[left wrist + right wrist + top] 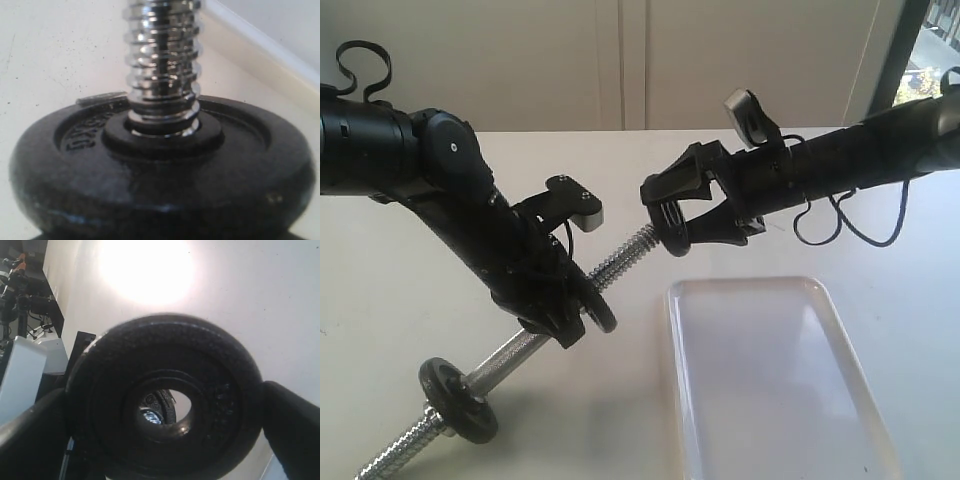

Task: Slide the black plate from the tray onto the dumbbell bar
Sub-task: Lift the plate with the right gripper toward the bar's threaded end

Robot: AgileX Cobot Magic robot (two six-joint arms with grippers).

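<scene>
The right gripper (678, 210) is clamped on the rim of the black plate (115, 390), which is clear of the white tray (672, 330) and sits at the threaded tip of the dumbbell bar (625, 258). The left gripper (565, 320) is closed on the bar right beside the fixed disc, tilting it over the counter (380, 300). Seen through the plate's hole, the bar's end sits off-centre; whether it has entered is unclear. The step likely calls for centring hole on tip, squaring the plate to the bar's tilt, then pushing along the axis toward the fixed disc (602, 312), with the 2 arms steady.
</scene>
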